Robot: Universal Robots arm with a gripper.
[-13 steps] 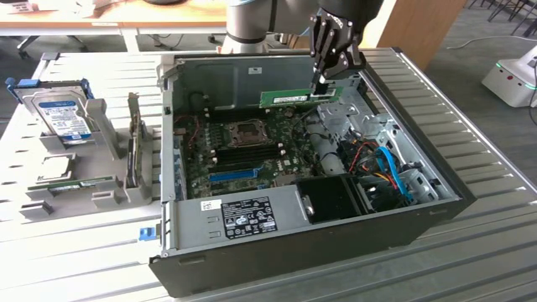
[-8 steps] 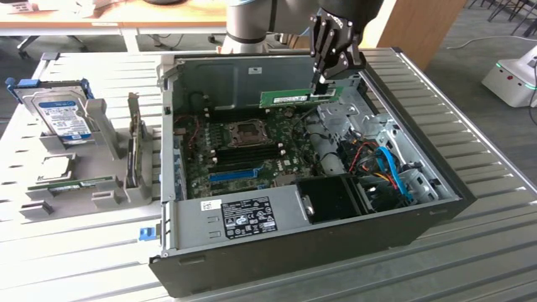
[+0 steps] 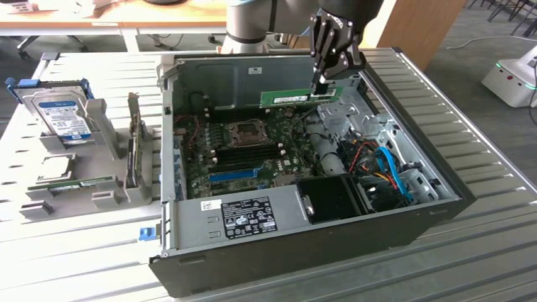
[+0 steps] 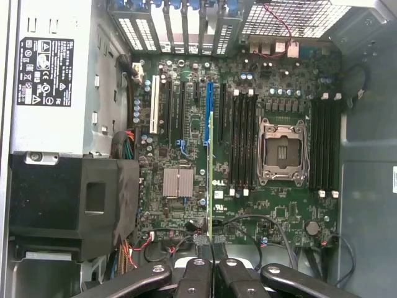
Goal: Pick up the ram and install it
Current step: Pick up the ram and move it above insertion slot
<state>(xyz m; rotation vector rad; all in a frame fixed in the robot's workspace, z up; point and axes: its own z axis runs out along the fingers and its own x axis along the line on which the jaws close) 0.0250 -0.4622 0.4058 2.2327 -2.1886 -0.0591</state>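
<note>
My gripper (image 3: 324,88) hangs above the open computer case (image 3: 419,217), shut on one end of the ram (image 3: 295,97), a thin green stick with a white sticker held level over the motherboard (image 3: 251,148). In the wrist view the ram (image 4: 211,180) shows edge-on, running out from between my black fingers (image 4: 197,276) over the motherboard (image 4: 248,205). It lines up near the blue slot (image 4: 208,112), apart from the black memory slots (image 4: 243,139) beside the CPU socket (image 4: 283,152).
A grey holder (image 3: 84,182) on the exterior view's left carries a hard drive (image 3: 63,116) with a blue label, an upright dark card (image 3: 132,148) and another green stick (image 3: 75,185). A black fan shroud (image 4: 74,205) and power supply (image 4: 53,74) crowd the case.
</note>
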